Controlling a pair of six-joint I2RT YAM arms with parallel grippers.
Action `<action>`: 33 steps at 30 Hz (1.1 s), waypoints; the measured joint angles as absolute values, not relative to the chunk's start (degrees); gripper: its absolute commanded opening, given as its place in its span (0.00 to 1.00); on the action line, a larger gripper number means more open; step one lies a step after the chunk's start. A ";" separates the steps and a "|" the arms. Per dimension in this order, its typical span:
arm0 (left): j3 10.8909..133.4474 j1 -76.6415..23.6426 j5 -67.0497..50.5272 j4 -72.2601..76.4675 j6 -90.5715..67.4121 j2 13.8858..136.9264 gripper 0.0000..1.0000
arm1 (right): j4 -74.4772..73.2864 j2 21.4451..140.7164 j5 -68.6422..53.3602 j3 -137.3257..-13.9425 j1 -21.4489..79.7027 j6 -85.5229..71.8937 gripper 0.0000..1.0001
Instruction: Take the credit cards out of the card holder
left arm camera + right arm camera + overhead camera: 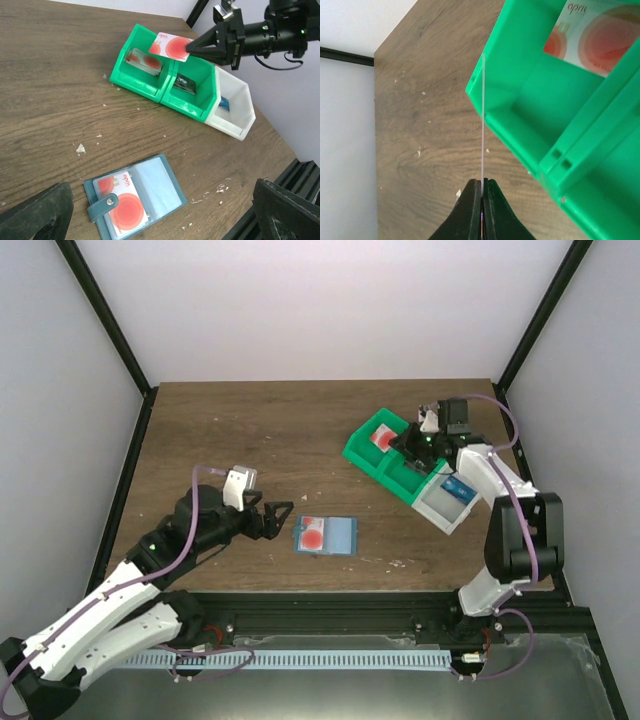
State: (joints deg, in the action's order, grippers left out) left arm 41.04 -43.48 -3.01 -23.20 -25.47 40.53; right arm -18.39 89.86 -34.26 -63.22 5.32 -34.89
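The teal card holder (340, 536) lies open on the table, also in the left wrist view (165, 187). One credit card (122, 200) with a red round mark sits in its left pocket under the strap; the right pocket looks empty. My left gripper (283, 521) is open and empty just left of the holder; its fingers (37, 215) are well above the table. My right gripper (192, 47) is shut on another credit card (170, 46), held over the leftmost green bin; in the right wrist view this card (482, 120) is edge-on between the fingertips (482, 192).
A row of bins stands at the back right: a green bin (125, 75) with a red-marked card (145, 61) in it, a second green bin (192, 105) with a dark card, and a white bin (235, 122) with a blue card. Crumbs dot the wooden table.
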 measured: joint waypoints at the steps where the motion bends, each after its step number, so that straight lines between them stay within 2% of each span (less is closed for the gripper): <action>1: 41.04 -43.48 -3.07 -23.31 -25.41 40.69 1.00 | -19.27 91.79 -34.09 -65.14 5.19 -34.57 0.00; 7: 41.01 -43.27 -3.38 -23.29 -25.28 40.36 1.00 | -25.26 100.49 -31.46 -73.91 5.06 -34.39 0.02; 17: 40.62 -43.09 -3.79 -23.29 -25.28 39.44 1.00 | -29.85 107.70 -28.47 -82.63 5.06 -37.23 0.04; 33: 40.38 -43.05 -4.05 -23.29 -25.28 38.17 1.00 | -34.26 114.89 -26.72 -90.28 5.06 -38.83 0.04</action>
State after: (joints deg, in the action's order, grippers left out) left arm 40.38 -43.05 -4.05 -23.29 -25.28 38.17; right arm -34.26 114.89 -26.72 -90.28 5.06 -38.83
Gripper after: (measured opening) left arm 0.997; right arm 0.055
